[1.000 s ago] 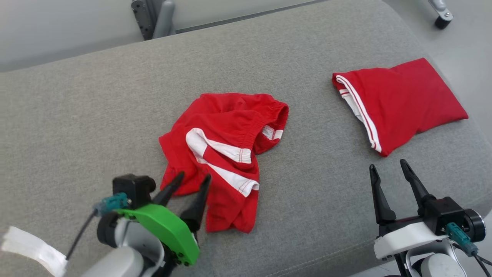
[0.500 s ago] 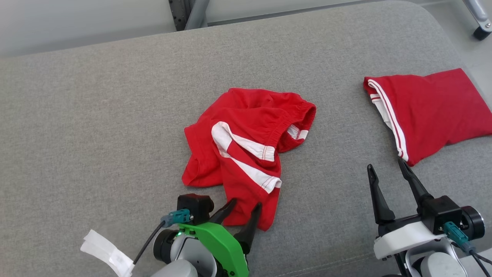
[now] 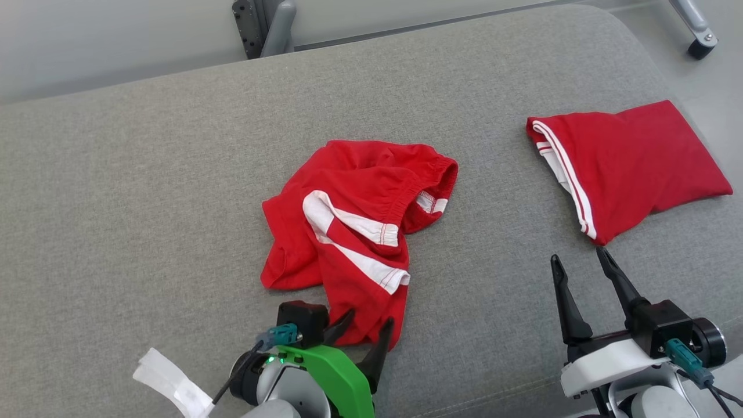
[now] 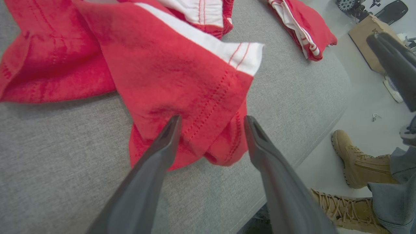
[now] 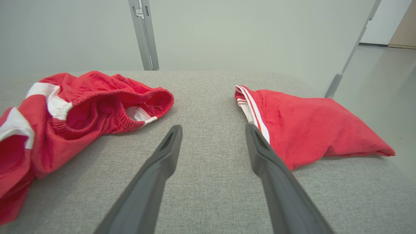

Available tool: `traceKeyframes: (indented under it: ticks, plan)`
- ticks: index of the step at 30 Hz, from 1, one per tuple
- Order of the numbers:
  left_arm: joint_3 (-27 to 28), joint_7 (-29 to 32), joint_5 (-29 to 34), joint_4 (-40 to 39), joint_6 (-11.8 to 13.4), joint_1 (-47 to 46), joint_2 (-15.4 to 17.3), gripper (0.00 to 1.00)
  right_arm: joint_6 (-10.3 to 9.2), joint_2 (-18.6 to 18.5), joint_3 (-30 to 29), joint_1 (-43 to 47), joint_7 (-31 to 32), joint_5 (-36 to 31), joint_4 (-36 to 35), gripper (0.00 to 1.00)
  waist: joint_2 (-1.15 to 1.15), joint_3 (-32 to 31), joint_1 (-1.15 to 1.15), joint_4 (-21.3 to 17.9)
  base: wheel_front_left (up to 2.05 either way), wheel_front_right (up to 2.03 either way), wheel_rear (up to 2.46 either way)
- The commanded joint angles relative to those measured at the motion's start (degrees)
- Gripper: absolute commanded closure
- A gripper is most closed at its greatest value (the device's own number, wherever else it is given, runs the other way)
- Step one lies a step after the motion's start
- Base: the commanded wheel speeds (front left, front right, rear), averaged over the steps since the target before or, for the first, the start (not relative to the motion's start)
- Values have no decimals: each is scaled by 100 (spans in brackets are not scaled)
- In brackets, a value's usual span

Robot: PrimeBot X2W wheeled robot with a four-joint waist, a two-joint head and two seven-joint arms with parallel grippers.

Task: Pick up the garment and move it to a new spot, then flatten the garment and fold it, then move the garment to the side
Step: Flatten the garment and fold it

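My left gripper (image 3: 370, 318) has reached the hem of the crumpled red white-striped shorts (image 3: 348, 191), fingers spread; right gripper (image 3: 577, 255) only open. A shallow pinch may catch one layer.

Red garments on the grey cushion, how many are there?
2. One crumpled red garment lies in the middle, at the left gripper; one folded red garment lies to the right, beyond the right gripper.

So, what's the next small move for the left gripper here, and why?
Probably close the left gripper, dipping it slightly first: its jaws stand open on either side of the near hem of the crumpled garment, with cloth between them but not yet pinched.
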Motion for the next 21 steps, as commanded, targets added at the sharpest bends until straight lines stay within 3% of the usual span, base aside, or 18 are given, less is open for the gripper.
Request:
traceKeyframes:
  ticks: [1,4,6,7,11,15,16,17,18,21]
  plan:
    - [-29,27,128,71,61,-125,15,0,-9,13,20,-3,-15,26,16,0,0,-4,0,-27,0,0,0]
    - [-52,27,161,221,95,-168,-24,4,-9,30,28,-25,-15,29,25,0,0,-3,0,-38,0,0,0]
    - [-18,-31,202,397,111,-216,1,60,-9,38,17,-23,-15,30,32,0,0,-8,0,-39,0,0,0]
    - [-20,-50,217,488,101,-240,21,100,-9,43,19,-20,-15,32,37,0,0,-14,0,-40,0,0,0]
    - [88,-126,144,582,-37,-226,203,100,-9,54,-4,14,-15,41,37,0,0,-53,0,-23,0,0,0]
    - [213,-75,230,326,-62,-271,826,100,-9,65,-73,112,-15,29,19,0,0,-120,0,70,0,0,0]
    - [213,-75,230,326,-62,-271,826,100,-9,65,-73,112,-15,29,19,0,0,-120,0,70,0,0,0]
    - [281,29,232,90,-101,-320,1214,100,-9,68,-95,155,-15,30,20,0,0,-141,0,133,0,0,0]
    - [281,29,232,90,-101,-320,1214,100,-9,68,-95,155,-15,30,20,0,0,-141,0,133,0,0,0]
    - [352,249,241,-275,-227,-395,1838,100,-9,80,-71,161,-15,45,38,0,0,-151,0,215,0,0,0]
